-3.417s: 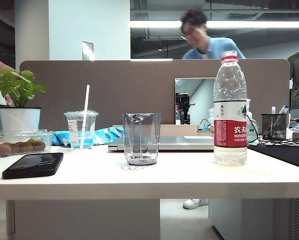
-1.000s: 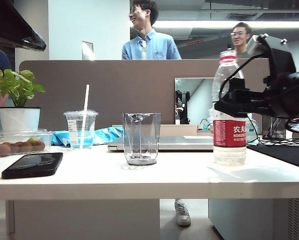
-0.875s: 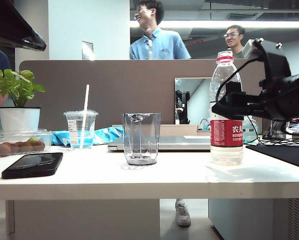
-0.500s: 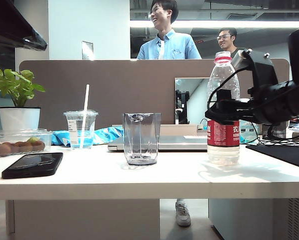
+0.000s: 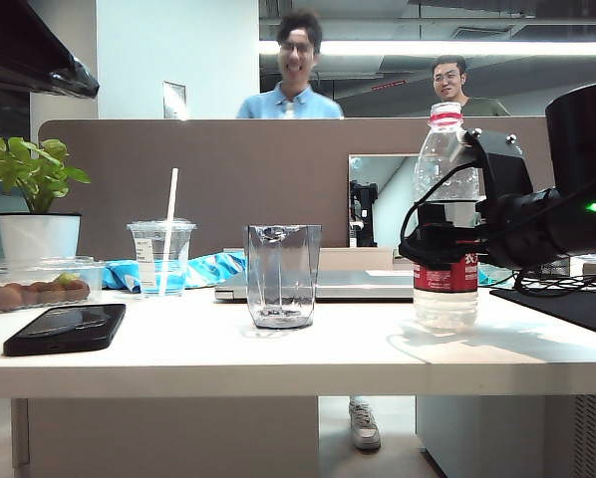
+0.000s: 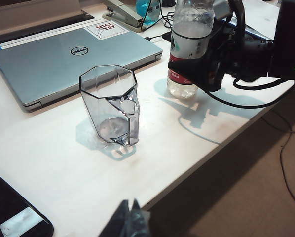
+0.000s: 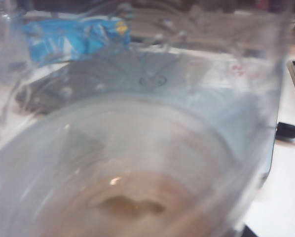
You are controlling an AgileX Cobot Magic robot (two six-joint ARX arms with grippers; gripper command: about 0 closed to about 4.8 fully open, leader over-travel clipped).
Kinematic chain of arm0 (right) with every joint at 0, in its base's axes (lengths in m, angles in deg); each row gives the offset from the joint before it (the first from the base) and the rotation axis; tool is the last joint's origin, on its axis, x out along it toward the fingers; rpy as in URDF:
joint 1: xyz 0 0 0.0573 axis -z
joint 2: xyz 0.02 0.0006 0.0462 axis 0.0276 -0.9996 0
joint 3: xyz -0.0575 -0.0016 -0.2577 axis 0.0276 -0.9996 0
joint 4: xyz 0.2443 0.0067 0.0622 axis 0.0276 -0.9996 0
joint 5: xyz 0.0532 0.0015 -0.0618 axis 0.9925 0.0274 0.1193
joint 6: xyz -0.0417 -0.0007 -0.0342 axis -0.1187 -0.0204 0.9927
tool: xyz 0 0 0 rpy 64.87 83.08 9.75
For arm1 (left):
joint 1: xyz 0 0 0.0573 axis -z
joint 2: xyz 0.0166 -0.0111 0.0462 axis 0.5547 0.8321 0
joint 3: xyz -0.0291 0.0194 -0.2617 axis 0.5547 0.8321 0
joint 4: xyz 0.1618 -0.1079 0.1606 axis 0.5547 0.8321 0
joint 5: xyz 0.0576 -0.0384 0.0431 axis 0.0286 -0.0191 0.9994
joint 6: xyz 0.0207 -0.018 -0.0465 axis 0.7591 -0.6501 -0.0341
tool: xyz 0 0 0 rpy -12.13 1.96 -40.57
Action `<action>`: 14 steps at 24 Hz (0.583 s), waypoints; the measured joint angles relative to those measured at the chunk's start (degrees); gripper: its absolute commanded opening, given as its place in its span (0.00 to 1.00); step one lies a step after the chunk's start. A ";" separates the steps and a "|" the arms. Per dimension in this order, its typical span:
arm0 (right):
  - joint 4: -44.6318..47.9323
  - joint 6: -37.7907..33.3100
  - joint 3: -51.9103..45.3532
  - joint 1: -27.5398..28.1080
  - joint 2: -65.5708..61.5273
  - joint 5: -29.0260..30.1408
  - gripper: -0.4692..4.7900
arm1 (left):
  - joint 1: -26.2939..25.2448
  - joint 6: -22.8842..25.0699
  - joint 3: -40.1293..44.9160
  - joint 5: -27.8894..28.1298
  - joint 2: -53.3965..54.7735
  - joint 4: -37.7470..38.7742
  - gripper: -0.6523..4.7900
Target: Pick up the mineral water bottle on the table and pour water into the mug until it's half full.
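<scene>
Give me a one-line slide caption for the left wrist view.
Right gripper brackets the mineral water bottle at its label, jaws wide, while the empty mug waits beside a closed laptop.

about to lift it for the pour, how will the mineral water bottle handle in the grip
The mineral water bottle is tall on a narrow base, so a sideways nudge from the right gripper, open around its label, could tip it. Its thin ribbed plastic probably flexes under squeeze. It looks mostly full, so likely heavy. The left gripper waits near the mug.

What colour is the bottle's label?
Red, with white writing; the bottle shows it best in the exterior view.
</scene>
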 measured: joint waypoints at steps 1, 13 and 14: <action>0.46 -0.02 0.76 0.00 -0.50 -0.04 0.67 | 0.00 0.00 0.00 0.02 0.00 -0.02 0.11; -2.51 7.41 2.32 0.04 0.61 -1.03 0.54 | 0.00 0.00 0.00 0.02 0.00 -0.02 0.11; -4.76 9.81 2.32 0.04 2.01 -1.20 0.54 | 0.00 0.00 0.00 0.04 0.00 0.00 0.11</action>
